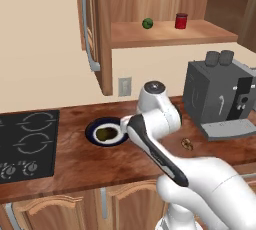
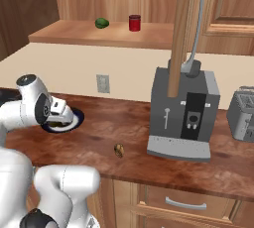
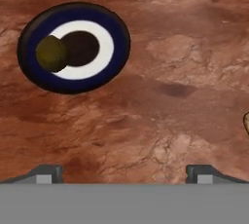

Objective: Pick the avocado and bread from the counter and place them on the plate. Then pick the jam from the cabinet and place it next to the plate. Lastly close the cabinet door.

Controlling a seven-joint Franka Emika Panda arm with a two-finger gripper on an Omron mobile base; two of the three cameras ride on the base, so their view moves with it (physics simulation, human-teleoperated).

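The dark olive avocado lies on the left of the blue-rimmed plate, partly covering its dark centre. My gripper hangs open and empty above the wooden counter, to the right of the plate. The bread sits on the counter to the left of the coffee machine, also seen as the bread and at the hand view's right edge. The red jam stands on the cabinet shelf. The cabinet door stands open.
A green ball sits on the shelf left of the jam. A grey coffee machine stands at the counter's right, a toaster beyond it. The black stovetop is left of the plate.
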